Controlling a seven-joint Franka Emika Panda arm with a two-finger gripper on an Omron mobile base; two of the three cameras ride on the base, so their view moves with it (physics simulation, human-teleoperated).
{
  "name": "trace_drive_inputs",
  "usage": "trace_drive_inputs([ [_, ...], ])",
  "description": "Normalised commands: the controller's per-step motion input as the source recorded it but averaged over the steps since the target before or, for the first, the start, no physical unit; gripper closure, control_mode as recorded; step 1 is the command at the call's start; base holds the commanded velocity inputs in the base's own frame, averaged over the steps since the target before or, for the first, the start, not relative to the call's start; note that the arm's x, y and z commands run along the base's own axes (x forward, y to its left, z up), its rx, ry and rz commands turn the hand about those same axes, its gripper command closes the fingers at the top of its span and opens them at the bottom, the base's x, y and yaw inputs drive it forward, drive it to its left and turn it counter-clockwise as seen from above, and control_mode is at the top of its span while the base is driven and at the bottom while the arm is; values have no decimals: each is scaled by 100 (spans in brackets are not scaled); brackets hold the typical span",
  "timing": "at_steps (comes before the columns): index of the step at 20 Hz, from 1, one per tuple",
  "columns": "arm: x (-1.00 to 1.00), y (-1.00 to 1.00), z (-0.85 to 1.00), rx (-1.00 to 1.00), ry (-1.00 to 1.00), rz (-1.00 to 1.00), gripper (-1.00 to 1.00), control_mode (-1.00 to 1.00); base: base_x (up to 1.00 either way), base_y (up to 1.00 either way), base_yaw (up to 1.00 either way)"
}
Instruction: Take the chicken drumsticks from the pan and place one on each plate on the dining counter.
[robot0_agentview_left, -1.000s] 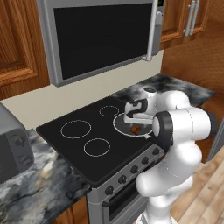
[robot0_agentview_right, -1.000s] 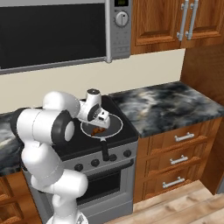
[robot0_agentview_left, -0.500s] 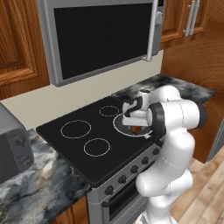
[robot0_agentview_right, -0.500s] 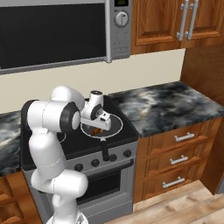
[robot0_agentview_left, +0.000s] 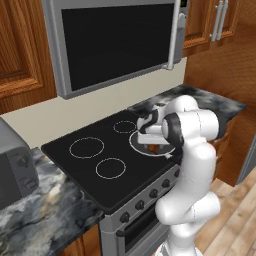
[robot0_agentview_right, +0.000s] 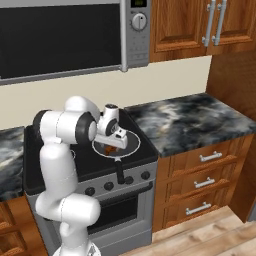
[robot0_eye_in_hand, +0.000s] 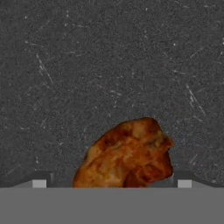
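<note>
The pan (robot0_agentview_left: 136, 145) sits on the stove's front right burner, its black handle (robot0_agentview_right: 120, 172) pointing toward the front. My gripper (robot0_agentview_right: 113, 145) reaches down into it. In the hand view, a browned drumstick (robot0_eye_in_hand: 127, 157) lies on the pan's dark scratched floor (robot0_eye_in_hand: 109, 65), between the two finger tips (robot0_eye_in_hand: 39, 183). The gripper (robot0_eye_in_hand: 111, 183) is open and straddles the meat, with a gap on the left side. A bit of orange-brown meat (robot0_agentview_left: 160, 148) shows beside the hand. The second drumstick is hidden. The plates and the dining counter are out of view.
The black glass cooktop (robot0_agentview_left: 90, 150) has white ring-marked burners. A microwave (robot0_agentview_left: 115, 45) hangs above it. A marbled counter (robot0_agentview_right: 190, 120) over wooden drawers lies to the right. A grey toaster (robot0_agentview_left: 12, 167) stands on the left counter. Wooden cabinets (robot0_agentview_right: 200, 25) are overhead.
The arm's elbow has swung up and in, closer over the stove. The hand has stayed in the pan over the drumstick.
</note>
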Motion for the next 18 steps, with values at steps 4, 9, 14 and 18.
trace_drive_inputs([
  [4, 8, 6, -26, -7, 0, 0, -100, -100, 0, 0, 0],
  [9, 8, 2, -17, -7, 0, 0, -100, -100, 0, 0, 0],
  [14, 0, 1, -11, 0, 3, 0, 100, -100, 0, 0, 0],
  [18, -1, 0, -1, -1, 1, 0, 100, -100, 0, 0, 0],
])
